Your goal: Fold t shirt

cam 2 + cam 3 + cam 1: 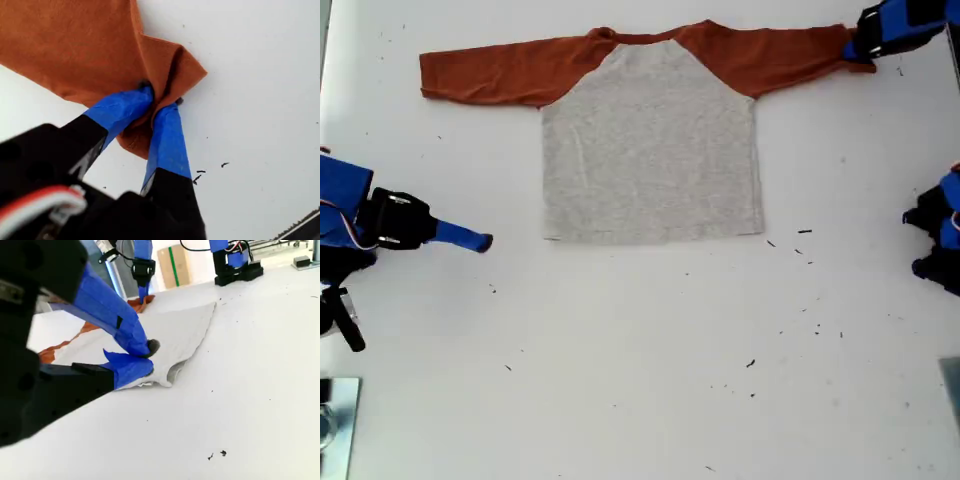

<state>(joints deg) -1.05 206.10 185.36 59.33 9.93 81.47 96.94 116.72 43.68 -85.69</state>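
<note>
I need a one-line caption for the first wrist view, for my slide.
My first gripper pinches the rust-orange sleeve cuff of the t shirt on the white table.

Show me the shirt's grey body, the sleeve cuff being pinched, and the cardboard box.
grey body [650, 150], exterior view, middle of panel
sleeve cuff [170, 70], first wrist view, bunched end
cardboard box [174, 266], second wrist view, front face

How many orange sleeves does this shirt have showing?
2. One sleeve lies free toward the exterior view's left; the other sleeve reaches the exterior view's right, its cuff pinched in my first gripper.
</note>
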